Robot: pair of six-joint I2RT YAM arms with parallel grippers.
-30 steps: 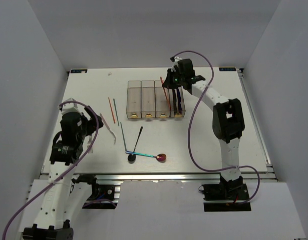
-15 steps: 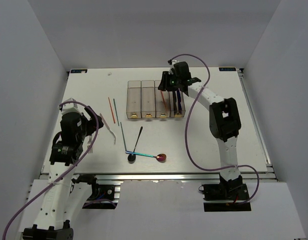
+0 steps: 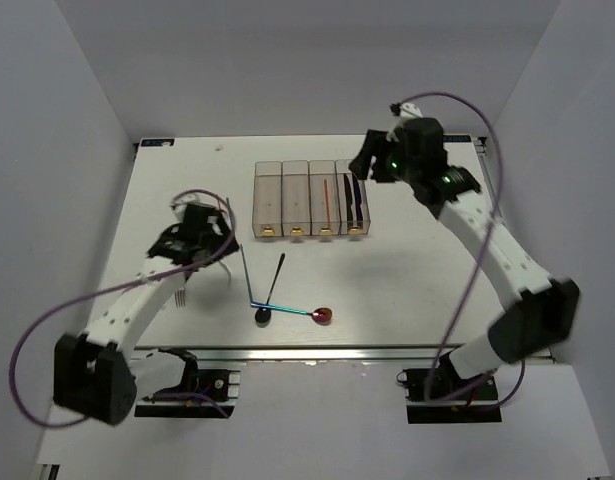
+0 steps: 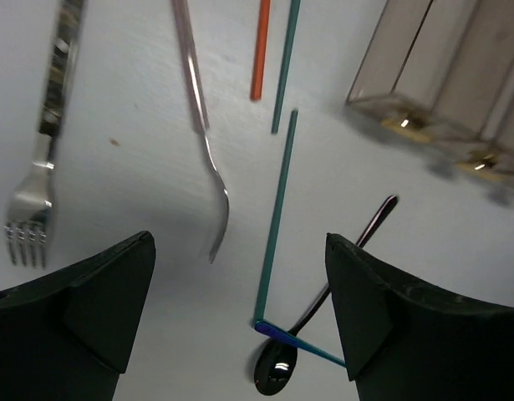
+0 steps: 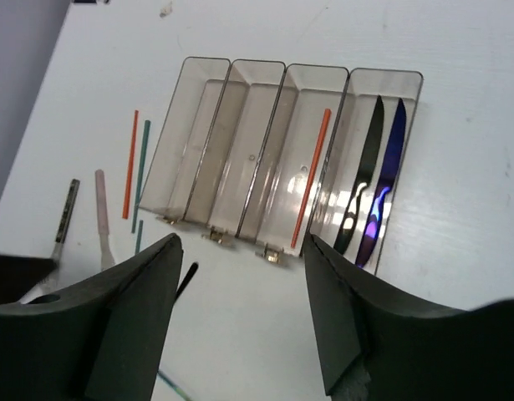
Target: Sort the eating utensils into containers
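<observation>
R hand (image 5: 240, 322) spread, empty, up near far-right corner of bins (image 5: 277, 117). 3rd bin from left holds red chopstick (image 5: 312, 177); rightmost has black knife (image 5: 363, 180), blue knife (image 5: 384, 188). L hand (image 4: 240, 288) spread, empty, over pale fork (image 4: 208, 167), green chopstick (image 4: 276, 225), black spoon (image 4: 277, 372) on bench (image 4: 114, 109).

The white desk (image 3: 437, 280) carries a row of four clear bins (image 3: 269, 200) just beside the right gripper (image 3: 370, 166). Beneath the left gripper (image 4: 240, 284) lie two forks (image 4: 208, 167), a red chopstick (image 4: 259, 50) and green chopsticks (image 4: 277, 225). A black spoon (image 4: 275, 374) and a red spoon (image 3: 322, 316) lie off to its right.
</observation>
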